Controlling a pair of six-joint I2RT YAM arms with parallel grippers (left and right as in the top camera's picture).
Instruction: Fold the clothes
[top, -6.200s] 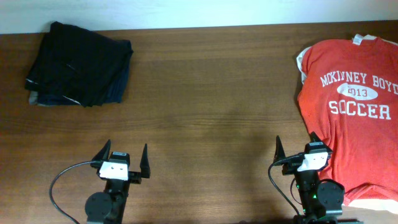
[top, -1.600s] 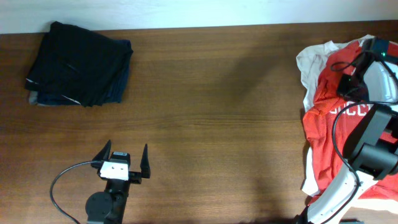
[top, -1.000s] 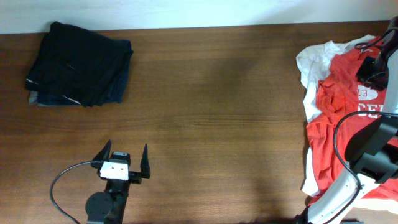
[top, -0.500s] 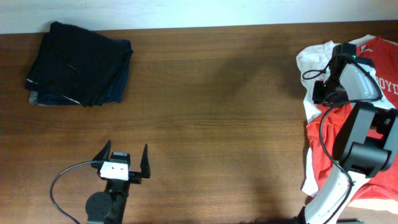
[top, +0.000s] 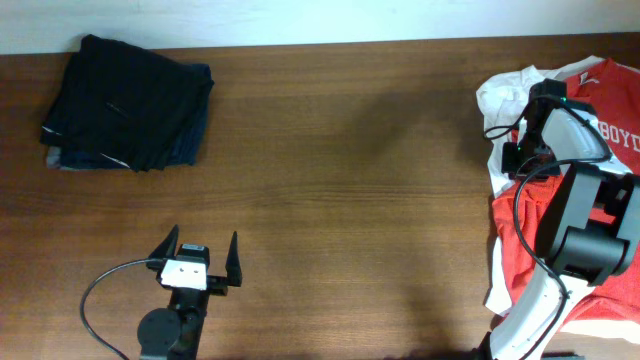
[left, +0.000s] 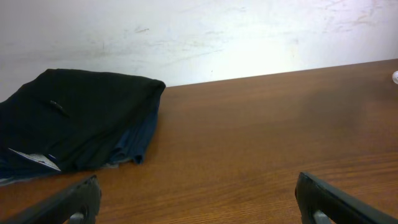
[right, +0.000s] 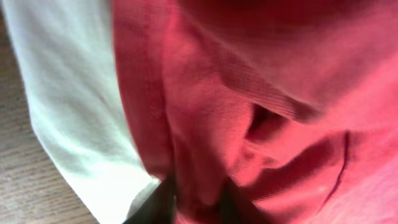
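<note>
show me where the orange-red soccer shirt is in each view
Overhead: the orange-red shirt lies crumpled at the right edge, over a white shirt.
Left wrist: not in it.
Right wrist: it fills most of the frame, with the white shirt to its left.
Shared landmark: the wooden table, seen in all three views.

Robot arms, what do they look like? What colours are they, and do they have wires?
The left arm is black with a round base, a white block on top, and a left end effector with two pointy black fingers. A thin black cable loops beside it. The right arm has chunky black joints, white and grey shells, and black cables too.
</note>
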